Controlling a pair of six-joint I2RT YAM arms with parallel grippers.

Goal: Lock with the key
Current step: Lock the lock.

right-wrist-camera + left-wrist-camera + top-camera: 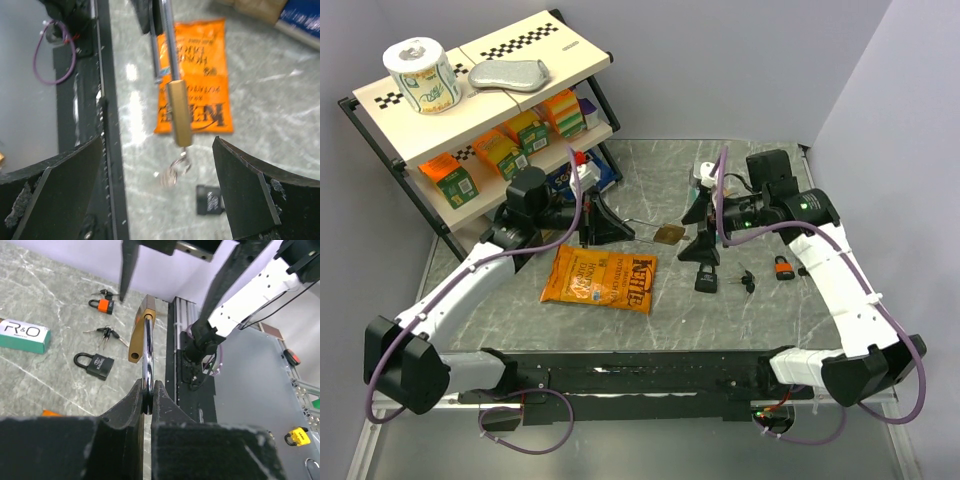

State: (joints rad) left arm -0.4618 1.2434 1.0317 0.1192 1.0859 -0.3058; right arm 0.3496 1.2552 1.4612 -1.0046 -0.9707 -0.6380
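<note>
Marble tabletop blurs behind brass padlock, its shackle pinched in left hand, right hand spread wide.

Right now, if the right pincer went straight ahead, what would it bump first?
Most likely the brass-coloured metal padlock hanging from the shut left pincer: it sits dead ahead, between the open fingers of the right pincer, though depth is unclear.

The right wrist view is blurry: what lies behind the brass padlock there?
The orange chip bag lies on the table behind the brass padlock, which covers a strip of its print. A key ring shows at the lock's end.
</note>
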